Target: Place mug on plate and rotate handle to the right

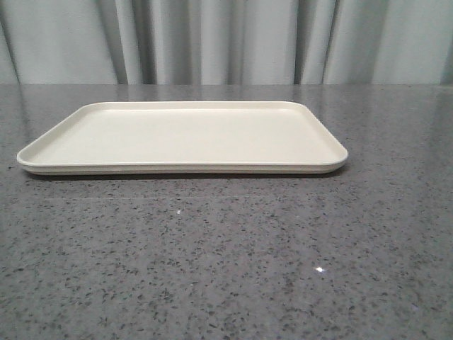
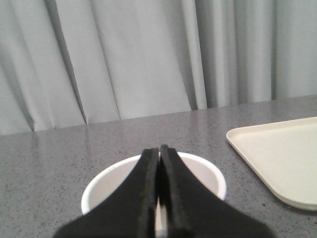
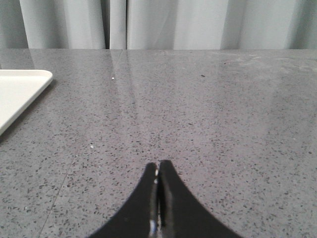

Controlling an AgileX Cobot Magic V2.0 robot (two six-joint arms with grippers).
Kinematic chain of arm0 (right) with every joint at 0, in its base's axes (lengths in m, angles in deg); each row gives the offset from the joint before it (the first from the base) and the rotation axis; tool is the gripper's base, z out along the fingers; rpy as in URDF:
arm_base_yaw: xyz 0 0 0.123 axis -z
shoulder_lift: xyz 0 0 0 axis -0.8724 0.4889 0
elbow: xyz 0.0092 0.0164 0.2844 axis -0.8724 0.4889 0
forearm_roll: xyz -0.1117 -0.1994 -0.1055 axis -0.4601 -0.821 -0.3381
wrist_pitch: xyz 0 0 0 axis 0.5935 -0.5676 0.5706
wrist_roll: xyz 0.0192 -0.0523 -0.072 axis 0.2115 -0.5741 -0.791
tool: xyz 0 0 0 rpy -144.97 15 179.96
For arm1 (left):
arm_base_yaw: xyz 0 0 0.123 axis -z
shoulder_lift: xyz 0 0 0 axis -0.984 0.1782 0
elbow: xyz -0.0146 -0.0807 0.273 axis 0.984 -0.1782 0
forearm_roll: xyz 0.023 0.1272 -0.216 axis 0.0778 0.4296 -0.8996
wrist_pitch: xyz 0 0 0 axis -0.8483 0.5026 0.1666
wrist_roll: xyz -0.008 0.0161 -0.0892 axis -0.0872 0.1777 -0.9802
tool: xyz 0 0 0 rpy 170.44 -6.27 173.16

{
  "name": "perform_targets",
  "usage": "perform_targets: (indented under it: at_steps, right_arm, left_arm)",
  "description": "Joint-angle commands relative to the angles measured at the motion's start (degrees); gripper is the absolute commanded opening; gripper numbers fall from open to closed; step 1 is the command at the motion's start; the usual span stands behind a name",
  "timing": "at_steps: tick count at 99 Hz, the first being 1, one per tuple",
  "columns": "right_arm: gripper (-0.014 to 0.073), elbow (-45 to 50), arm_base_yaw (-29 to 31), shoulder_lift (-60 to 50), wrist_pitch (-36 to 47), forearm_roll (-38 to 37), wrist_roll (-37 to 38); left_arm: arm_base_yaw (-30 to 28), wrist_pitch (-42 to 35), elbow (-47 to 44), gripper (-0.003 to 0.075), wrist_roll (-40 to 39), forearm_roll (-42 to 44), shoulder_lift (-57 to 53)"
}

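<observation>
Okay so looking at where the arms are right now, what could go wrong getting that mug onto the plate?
1. The left gripper sits shut right above the mug; lowered without opening, it would likely hit the rim or tip the mug.
2. The mug's handle is hidden in every view, so a grasp may land on it or leave its direction unknown.
3. The plate has a raised rim; a mug carried too low might catch it.
</observation>
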Motion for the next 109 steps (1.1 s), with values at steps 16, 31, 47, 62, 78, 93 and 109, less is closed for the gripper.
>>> perform_targets:
  at_steps: [16, 31, 47, 62, 78, 93, 109]
  right_arm:
    - [-0.0068, 0.0, -0.1, -1.1, 4.8, -0.7, -0.2]
    - [-0.0068, 0.0, -0.1, -1.1, 5.0, -0.7, -0.2]
    - [-0.0068, 0.0, -0.1, -1.1, 5.3, -0.7, -0.2]
    - [-0.0068, 0.0, -0.1, -1.1, 5.2, -0.7, -0.2]
    - [-0.0068, 0.0, -0.1, -1.1, 5.3, -0.7, -0.2]
    - [-0.0068, 0.0, -0.1, -1.1, 6.0, -0.5, -0.2]
    - [-0.0068, 0.0, -0.1, -1.1, 11.2, -0.5, -0.2]
  left_arm:
    - [0.0, -6.0, -0.5, -0.0020, 0.0, 0.5, -1.8]
    - [0.0, -8.6, -0.5, -0.0020, 0.0, 0.5, -1.8]
    - [0.0, -14.1, -0.5, -0.0020, 0.0, 0.5, -1.8]
    - [0.0, -14.5, -0.5, -0.0020, 0.0, 0.5, -1.8]
    - [0.1, -14.6, -0.5, -0.0020, 0.0, 0.3, -1.8]
    - [0.1, -14.6, -0.5, -0.0020, -1.1, 0.3, -1.8]
    - [0.1, -14.8, -0.2, -0.0020, -5.4, -0.2, -1.8]
